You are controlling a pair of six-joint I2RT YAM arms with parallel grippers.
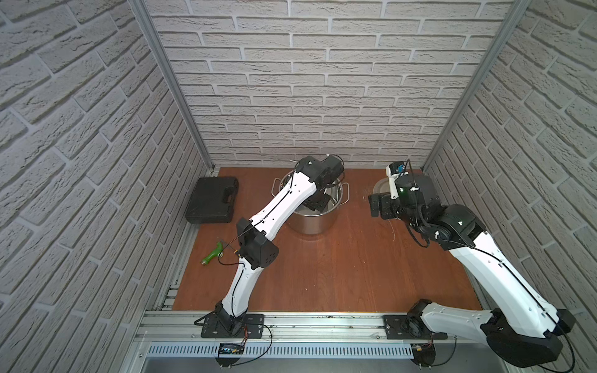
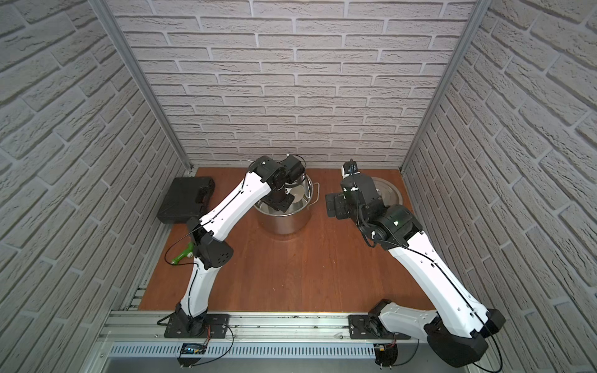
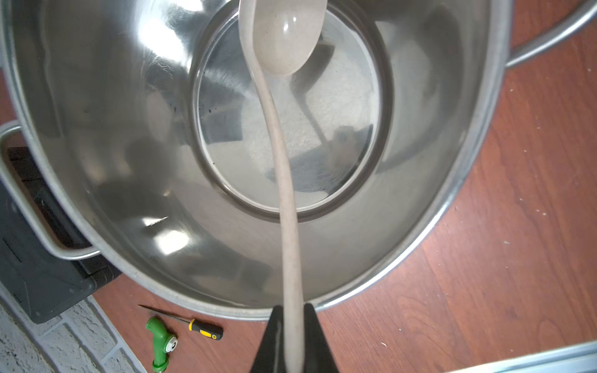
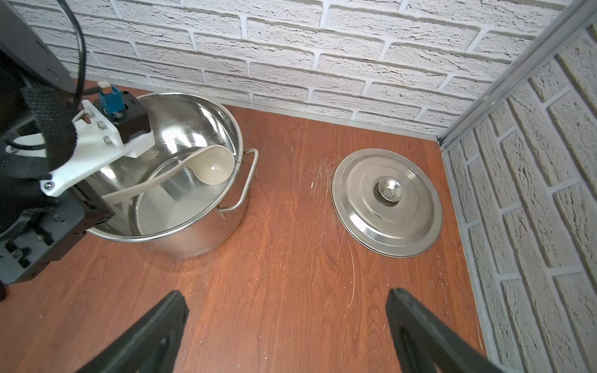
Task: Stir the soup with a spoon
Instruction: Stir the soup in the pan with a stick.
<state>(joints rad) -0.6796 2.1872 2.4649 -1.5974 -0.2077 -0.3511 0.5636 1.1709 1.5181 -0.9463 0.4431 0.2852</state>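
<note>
The steel pot (image 1: 310,222) (image 2: 284,222) stands at the back middle of the wooden table. My left gripper (image 3: 293,310) reaches down into it and is shut on the slim handle of the cream-beige spoon (image 3: 284,181). The spoon's round bowl (image 4: 214,166) hangs low inside the pot, near the wall on the lid's side. I cannot make out soup; the shiny steel bottom (image 3: 339,113) shows. My right gripper (image 4: 287,297) is open and holds nothing. It hovers over bare wood between the pot (image 4: 200,239) and the lid, and in both top views it sits right of the pot (image 1: 376,206) (image 2: 332,205).
A steel lid (image 4: 387,202) (image 2: 386,193) lies flat in the back right corner. A black case (image 1: 213,200) lies at the back left. A green-handled tool (image 1: 211,253) (image 3: 160,342) and a small screwdriver (image 3: 205,328) lie left of the pot. Brick walls close three sides.
</note>
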